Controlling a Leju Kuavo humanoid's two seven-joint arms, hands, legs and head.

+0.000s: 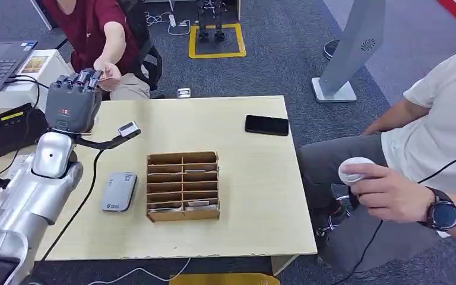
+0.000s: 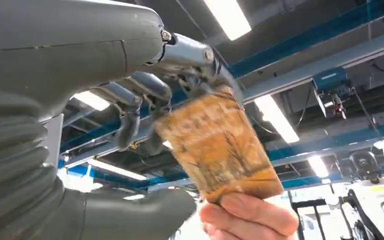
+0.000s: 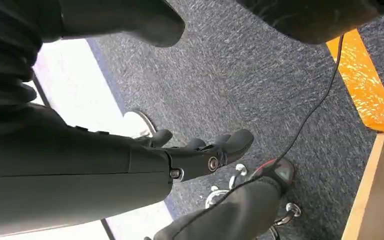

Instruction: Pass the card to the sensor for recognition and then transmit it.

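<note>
Card (image 2: 215, 145), worn and yellowish, is pinched at one end between the left hand's (image 1: 74, 98) fingertips (image 2: 200, 80) and thumb, while a person's hand (image 2: 247, 215) grips its opposite end across the table's (image 1: 243, 178) far edge. The handover appears underway, so the pinch is best eased only once the person's grasp is judged firm. Behind on the tabletop lies the grey sensor (image 1: 119, 191), beside a wooden compartment rack (image 1: 183, 186). Hanging over carpet, the right hand (image 3: 200, 155) is seen empty with fingers loosely apart.

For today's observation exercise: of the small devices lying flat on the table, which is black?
The phone near the table's far right edge is black; the card reader beside the wooden organizer is silver-grey.
</note>
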